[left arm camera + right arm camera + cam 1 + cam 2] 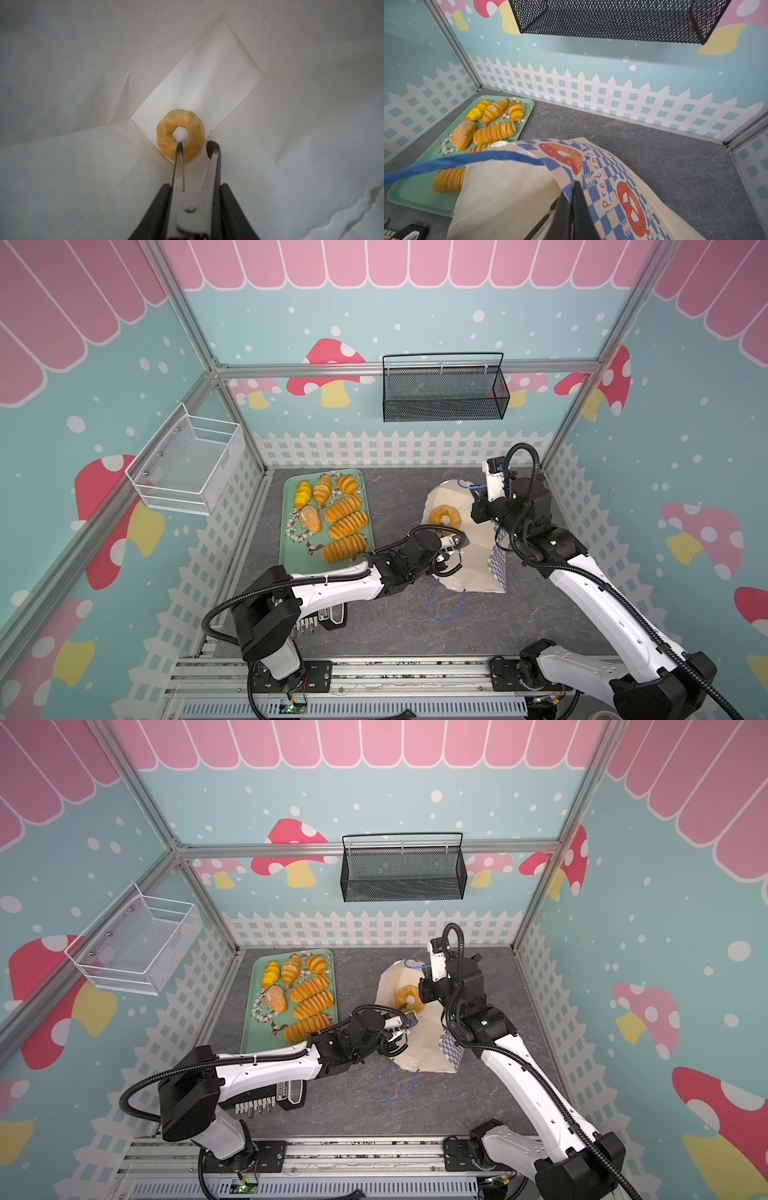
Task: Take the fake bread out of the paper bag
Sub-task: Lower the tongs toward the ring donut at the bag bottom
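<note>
The paper bag (478, 568) stands open on the dark table, right of centre in both top views. A ring doughnut (444, 516) of fake bread lies alone on its bottom. My left gripper (194, 144) reaches down inside the bag and is open a little. In the left wrist view one fingertip (179, 145) sits over the edge of the doughnut's (187, 122) hole and the other stands just outside the ring. My right gripper (574, 185) is shut on the bag's checkered rim (591, 172) and holds it up. Several other pastries (343, 526) lie on a green tray (291, 564).
The green tray (415, 193) lies left of the bag, near the left wall. A black mesh basket (444, 393) hangs on the back wall and a white wire basket (187, 464) on the left wall. One blue cord handle (444, 610) trails on the table in front of the bag.
</note>
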